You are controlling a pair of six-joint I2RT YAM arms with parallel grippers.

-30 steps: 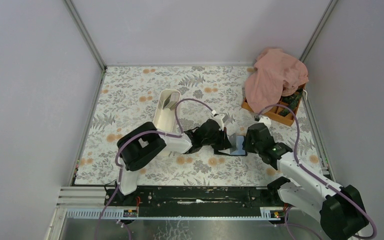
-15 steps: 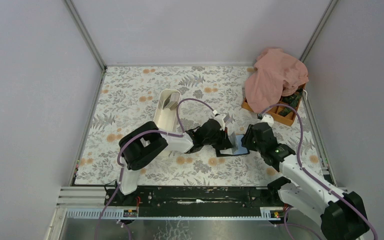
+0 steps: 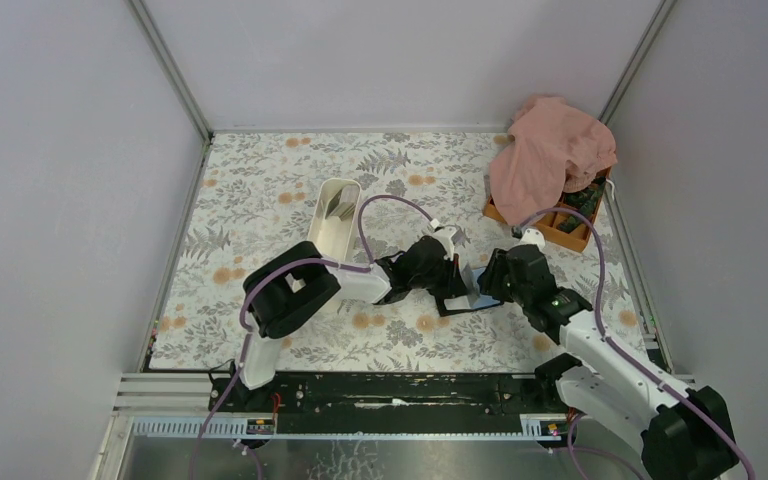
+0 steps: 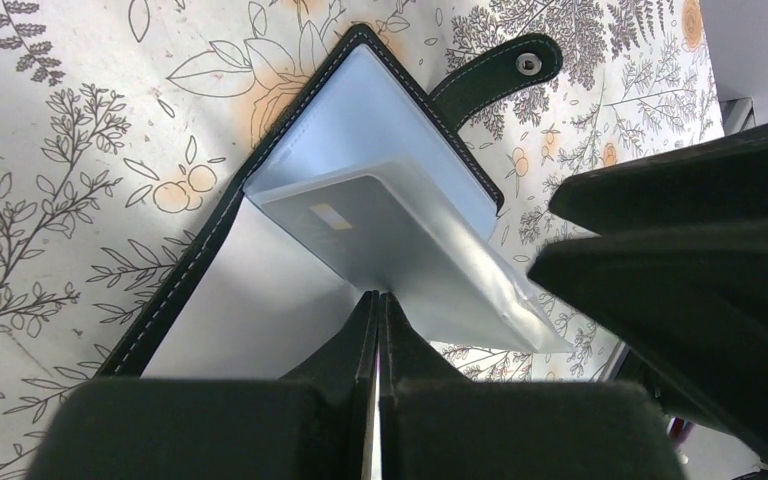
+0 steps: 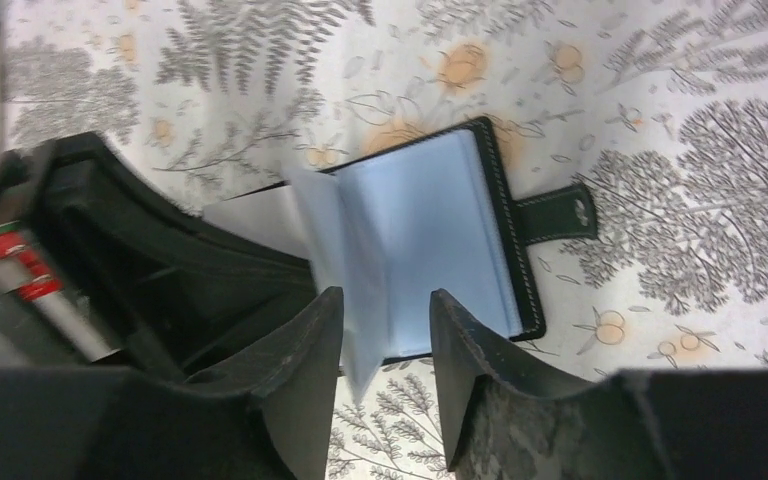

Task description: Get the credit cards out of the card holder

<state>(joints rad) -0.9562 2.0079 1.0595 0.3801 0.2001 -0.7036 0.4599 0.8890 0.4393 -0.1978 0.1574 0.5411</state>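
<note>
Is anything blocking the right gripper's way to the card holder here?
Nothing visible does. The right gripper hangs with its jaws open right at the open card holder. The left gripper rests against a lifted plastic sleeve of the holder from the other side, not across that path.

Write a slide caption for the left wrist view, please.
Left end effector resting against a clear card sleeve raised from the open black card holder on the floral table.
</note>
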